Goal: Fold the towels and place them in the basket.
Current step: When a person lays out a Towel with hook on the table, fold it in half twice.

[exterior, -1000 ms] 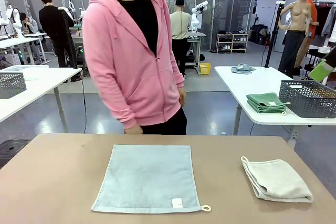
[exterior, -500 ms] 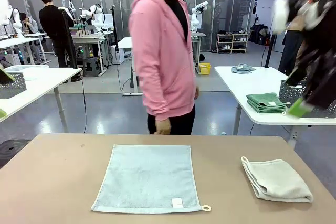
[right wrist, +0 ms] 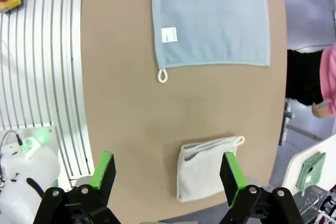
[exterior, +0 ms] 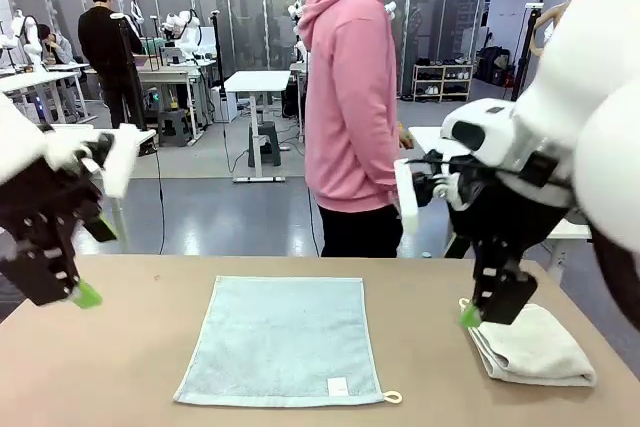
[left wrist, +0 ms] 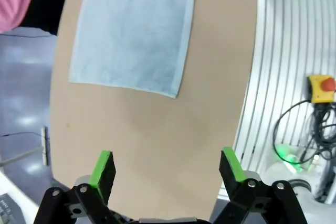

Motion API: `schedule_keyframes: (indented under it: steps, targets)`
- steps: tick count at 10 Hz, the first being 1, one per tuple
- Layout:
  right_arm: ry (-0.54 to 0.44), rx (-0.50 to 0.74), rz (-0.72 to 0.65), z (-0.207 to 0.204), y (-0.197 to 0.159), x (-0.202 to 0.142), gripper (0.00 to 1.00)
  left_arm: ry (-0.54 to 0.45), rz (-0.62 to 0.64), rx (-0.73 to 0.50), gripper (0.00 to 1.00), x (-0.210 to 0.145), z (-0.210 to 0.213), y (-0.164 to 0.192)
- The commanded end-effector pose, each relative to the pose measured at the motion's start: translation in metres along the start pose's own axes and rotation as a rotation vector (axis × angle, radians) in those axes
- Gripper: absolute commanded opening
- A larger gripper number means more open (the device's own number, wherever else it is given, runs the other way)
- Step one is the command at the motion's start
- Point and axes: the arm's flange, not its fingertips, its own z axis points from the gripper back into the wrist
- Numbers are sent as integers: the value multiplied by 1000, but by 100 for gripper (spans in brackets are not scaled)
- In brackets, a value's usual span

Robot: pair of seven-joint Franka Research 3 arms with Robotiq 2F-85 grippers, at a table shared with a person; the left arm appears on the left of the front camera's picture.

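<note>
Pale blue terry towel (exterior: 280, 339) lies spread flat mid-table on the tan tabletop (exterior: 130, 372), its label corner (with a small loop) toward the robot. A folded off-white terry towel (exterior: 540, 349) rests near the table's right end. The left gripper (left wrist: 165, 166) hangs above the left side, fingers wide apart, holding nothing. The right gripper (right wrist: 165, 171) hangs above the folded towel, likewise spread and empty. A person in a pink hoodie (exterior: 350, 107) stands beyond the far edge.
</note>
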Motion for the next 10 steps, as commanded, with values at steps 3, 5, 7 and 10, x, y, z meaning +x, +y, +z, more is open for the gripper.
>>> schedule_keyframes:
  steps: [3, 5, 7, 10]
  targets:
    - [-50, 72, -38, -46, 0, 15, 100, -11, -51, -52, 100, 12, -44, -7]
    - [-43, 70, -65, -66, 1, 16, 100, 17, -52, -96, 100, 20, -70, -6]
    - [-21, 75, -25, -51, -9, 18, 100, 35, -43, -77, 100, 17, -56, -6]
    - [-21, 75, -25, -51, -9, 18, 100, 35, -43, -77, 100, 17, -56, -6]
